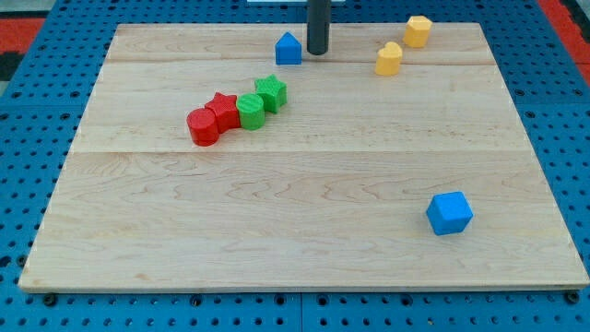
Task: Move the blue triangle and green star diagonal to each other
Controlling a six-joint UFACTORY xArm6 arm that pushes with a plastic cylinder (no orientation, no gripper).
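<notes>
Tip [317, 52] down at the far edge, just right of the blue triangle [289, 49], placed to shove it left; no jaws here, bare rod, nothing gripped; green star [271, 92] nearer, heading a touching diagonal row with green block [250, 111], red star [222, 109], red cylinder [203, 126].

Straight dark rod [317, 26], smooth, cylindrical, matte, my tip [317, 53] blunt

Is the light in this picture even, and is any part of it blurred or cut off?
Camera view: soft, even light, no glare on the wooden board; the blue cube casts only a faint shadow; blocks look sharp; the rod leaves the frame at the view's top, my tip beside the blue triangle.
</notes>
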